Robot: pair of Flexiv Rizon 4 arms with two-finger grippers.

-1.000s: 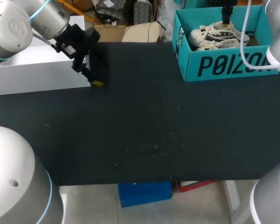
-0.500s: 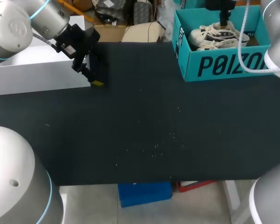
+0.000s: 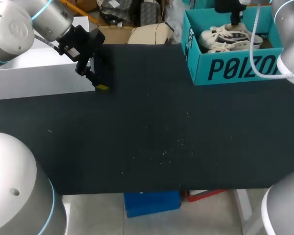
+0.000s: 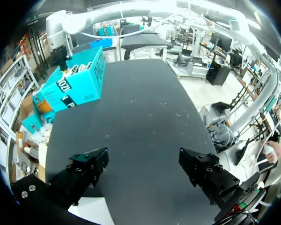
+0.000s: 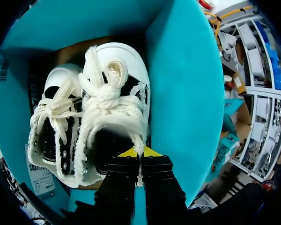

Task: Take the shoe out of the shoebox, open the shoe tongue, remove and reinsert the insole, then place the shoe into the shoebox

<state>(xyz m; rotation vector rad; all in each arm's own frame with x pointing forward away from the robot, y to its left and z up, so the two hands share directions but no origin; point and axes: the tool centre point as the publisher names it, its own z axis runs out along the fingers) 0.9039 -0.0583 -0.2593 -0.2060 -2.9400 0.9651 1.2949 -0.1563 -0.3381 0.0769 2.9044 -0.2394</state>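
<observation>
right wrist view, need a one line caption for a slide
right arm's jaws pinched shut on the edge of a white laced shoe, one of a pair inside the teal shoebox

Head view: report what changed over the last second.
The right arm lowered its jaws slightly and shut them on the rim of a shoe in the shoebox. The left arm and the shoebox stayed put.

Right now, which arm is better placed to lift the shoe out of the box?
The right arm. The right gripper is inside the shoebox, jaws closed on the rim of the shoe. The left gripper hangs open over the table, far from it.
</observation>
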